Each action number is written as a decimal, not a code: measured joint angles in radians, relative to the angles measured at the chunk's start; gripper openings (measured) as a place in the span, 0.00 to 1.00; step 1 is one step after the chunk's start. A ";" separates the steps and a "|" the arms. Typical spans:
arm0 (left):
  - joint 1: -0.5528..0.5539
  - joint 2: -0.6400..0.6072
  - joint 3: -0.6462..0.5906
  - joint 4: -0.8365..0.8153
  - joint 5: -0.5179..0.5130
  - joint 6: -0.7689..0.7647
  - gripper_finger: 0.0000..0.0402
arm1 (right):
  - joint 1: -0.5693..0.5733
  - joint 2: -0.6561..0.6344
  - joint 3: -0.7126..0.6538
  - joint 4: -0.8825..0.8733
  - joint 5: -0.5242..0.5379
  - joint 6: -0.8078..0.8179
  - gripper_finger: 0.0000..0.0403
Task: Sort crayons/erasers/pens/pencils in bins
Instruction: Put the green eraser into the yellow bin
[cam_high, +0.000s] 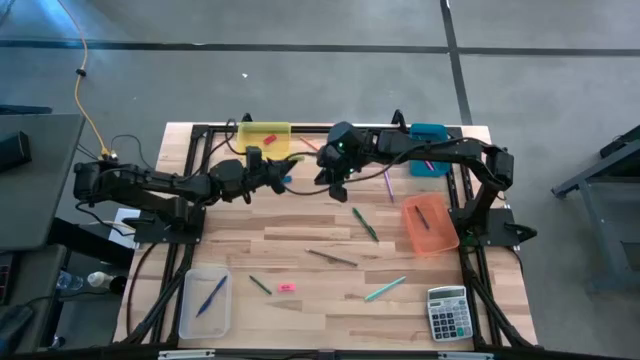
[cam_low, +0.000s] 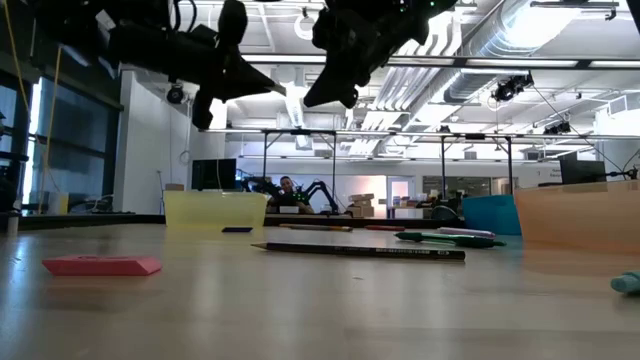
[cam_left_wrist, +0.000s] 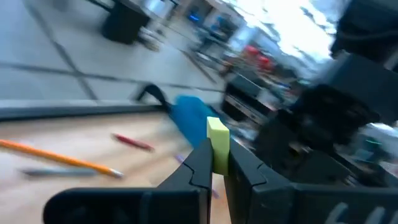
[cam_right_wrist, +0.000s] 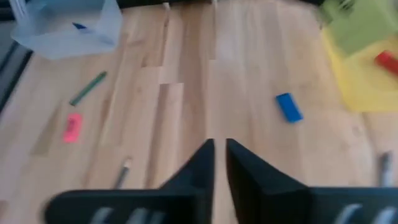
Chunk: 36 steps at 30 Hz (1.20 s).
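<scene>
left gripper (cam_left_wrist: 219, 163) pinching yellow eraser (cam_left_wrist: 217, 144) | right gripper (cam_right_wrist: 217, 149) nearly shut, empty, beside it | risk: arms colliding mid-air; shallow pinch slipping short of yellow bin (cam_high: 266, 137)

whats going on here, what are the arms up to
Two dark robot arms are sorting stationery on a wooden table into small plastic trays. The left gripper is shut on a small pale yellow eraser block, held up in the air near the translucent yellow tray at the far edge. The right gripper hangs empty beside it, fingers nearly together, to the right of a blue eraser. A pink eraser and several pens and pencils are unsorted on the table.
</scene>
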 joint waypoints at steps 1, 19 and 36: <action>0.001 -0.005 0.018 -0.041 -0.039 0.023 0.01 | -0.012 0.000 0.000 0.011 -0.002 -0.030 0.03; 0.409 -0.005 0.109 -0.628 -0.003 0.305 0.01 | -0.025 0.000 -0.267 0.827 0.205 0.203 0.00; 0.688 0.209 0.109 -0.576 0.392 0.422 0.01 | 0.180 0.000 -0.267 0.922 0.543 0.318 0.00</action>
